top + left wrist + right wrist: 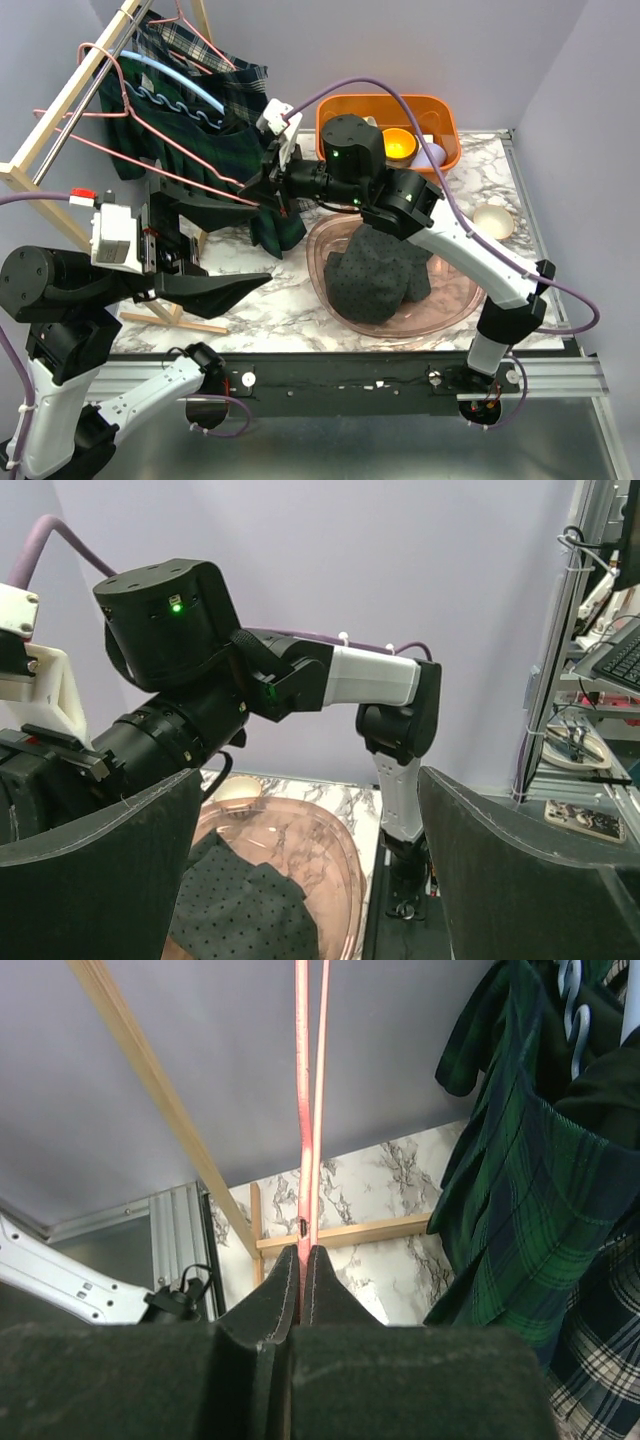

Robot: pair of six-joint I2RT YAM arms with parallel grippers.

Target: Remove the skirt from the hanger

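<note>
My right fingers (272,1305) pinch the pink hanger (303,1110); my left fingers (100,865) are spread, empty. Steadying step, I think; next, right must let go of the bare hanger.

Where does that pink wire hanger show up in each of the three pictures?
Top external: the pink hanger slants from the upper left down towards the centre.
Left wrist: not in it.
Right wrist: the pink hanger is a thin upright line just left of centre.
Shared landmark: the marble table, seen in all three.
</note>
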